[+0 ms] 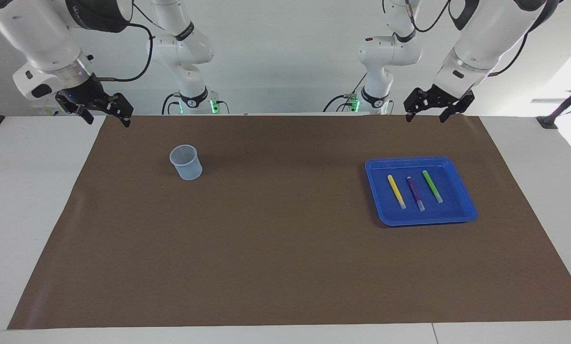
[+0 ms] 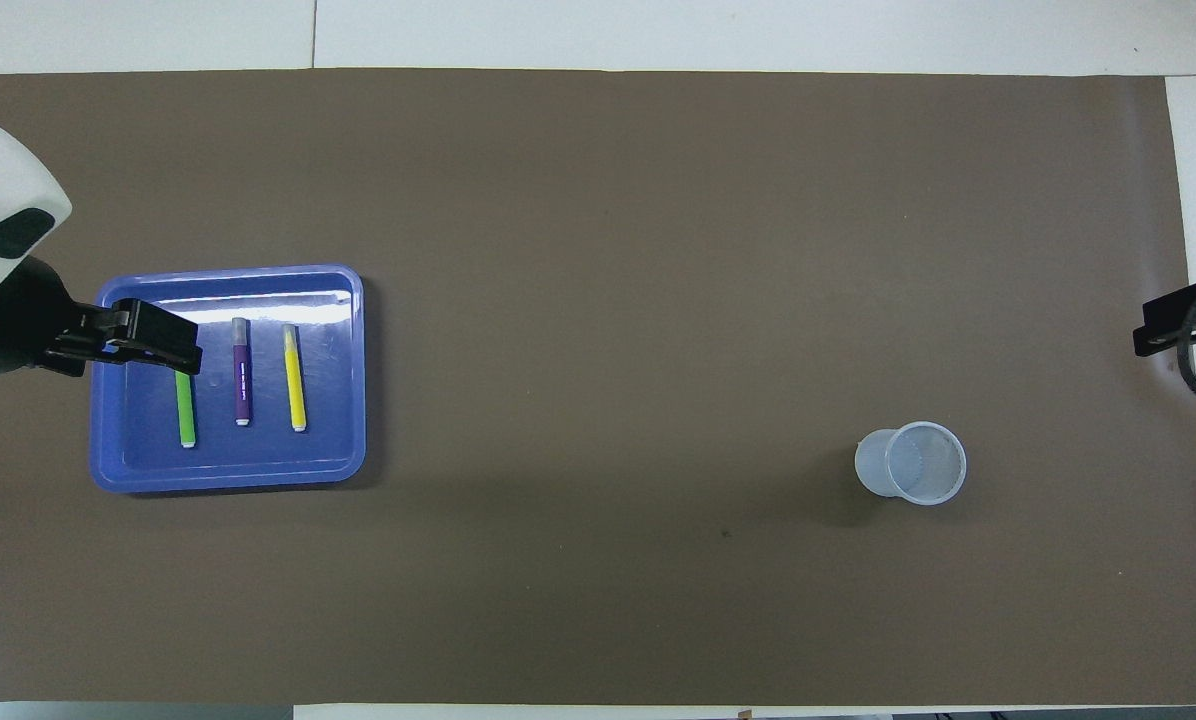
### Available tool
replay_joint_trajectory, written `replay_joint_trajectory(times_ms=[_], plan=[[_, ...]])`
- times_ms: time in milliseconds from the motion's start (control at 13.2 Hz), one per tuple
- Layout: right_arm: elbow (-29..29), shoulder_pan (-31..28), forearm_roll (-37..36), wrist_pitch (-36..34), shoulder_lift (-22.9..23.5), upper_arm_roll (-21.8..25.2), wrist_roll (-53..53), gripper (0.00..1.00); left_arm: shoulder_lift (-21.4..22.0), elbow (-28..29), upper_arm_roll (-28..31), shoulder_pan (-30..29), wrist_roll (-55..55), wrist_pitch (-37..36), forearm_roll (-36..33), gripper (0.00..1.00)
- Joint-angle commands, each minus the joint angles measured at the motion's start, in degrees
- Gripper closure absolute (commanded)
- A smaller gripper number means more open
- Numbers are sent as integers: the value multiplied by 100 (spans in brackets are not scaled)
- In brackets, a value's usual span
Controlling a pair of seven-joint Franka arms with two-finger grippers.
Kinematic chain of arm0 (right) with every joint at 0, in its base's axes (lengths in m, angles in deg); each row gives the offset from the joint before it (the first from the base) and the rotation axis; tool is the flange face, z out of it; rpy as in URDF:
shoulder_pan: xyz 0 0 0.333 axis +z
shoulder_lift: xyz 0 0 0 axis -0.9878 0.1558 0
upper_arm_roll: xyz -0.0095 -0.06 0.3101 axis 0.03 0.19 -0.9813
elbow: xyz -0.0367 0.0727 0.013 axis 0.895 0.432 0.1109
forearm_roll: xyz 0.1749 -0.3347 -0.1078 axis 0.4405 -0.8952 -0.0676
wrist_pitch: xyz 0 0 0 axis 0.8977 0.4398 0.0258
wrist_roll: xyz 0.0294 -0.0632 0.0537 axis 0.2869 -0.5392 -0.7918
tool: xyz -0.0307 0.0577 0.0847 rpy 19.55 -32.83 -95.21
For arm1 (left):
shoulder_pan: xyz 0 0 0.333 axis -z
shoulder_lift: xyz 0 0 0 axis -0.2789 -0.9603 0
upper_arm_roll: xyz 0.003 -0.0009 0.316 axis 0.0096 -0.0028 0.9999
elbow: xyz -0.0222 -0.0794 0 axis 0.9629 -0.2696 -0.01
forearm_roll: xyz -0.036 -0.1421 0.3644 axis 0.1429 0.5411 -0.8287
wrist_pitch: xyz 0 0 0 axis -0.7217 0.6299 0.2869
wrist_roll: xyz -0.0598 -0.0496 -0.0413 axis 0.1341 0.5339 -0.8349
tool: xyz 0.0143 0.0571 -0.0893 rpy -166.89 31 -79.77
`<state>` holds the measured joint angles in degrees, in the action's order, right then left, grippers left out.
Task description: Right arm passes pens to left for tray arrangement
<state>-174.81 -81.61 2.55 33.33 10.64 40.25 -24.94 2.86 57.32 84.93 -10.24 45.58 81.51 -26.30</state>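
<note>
I am seeing the right gripper (image 1: 105, 111) hanging with jaws parted, holding nothing, at the cup's (image 1: 186, 162) ten o'clock in the facing view; the cup is sitting empty. The tray (image 1: 463, 203) is holding the pens: yellow (image 1: 396, 191), purple (image 1: 415, 193), green (image 1: 431, 186), side by side. I judge them light, stiff, slippery; grip mid-barrel. The left gripper (image 1: 437, 106) is hanging open, empty, at the tray's twelve o'clock.

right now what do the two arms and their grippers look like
Both arms have glossy white rounded shells with dark grey joint bands, black cables looping along them, and green lights at the bases. Each ends in a black two-finger gripper: the left gripper and the right gripper.
</note>
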Motion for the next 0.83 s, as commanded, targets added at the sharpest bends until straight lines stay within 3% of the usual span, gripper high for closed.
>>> replay_joint_trajectory(times_ms=[0,759], plan=[[-52,-39,121,-53,-69,-1,-15,0,105,94,56,46,-70,28,9,0],[-52,-39,121,-53,-69,-1,-14,0,96,120,83,-68,-52,203,-8,0]])
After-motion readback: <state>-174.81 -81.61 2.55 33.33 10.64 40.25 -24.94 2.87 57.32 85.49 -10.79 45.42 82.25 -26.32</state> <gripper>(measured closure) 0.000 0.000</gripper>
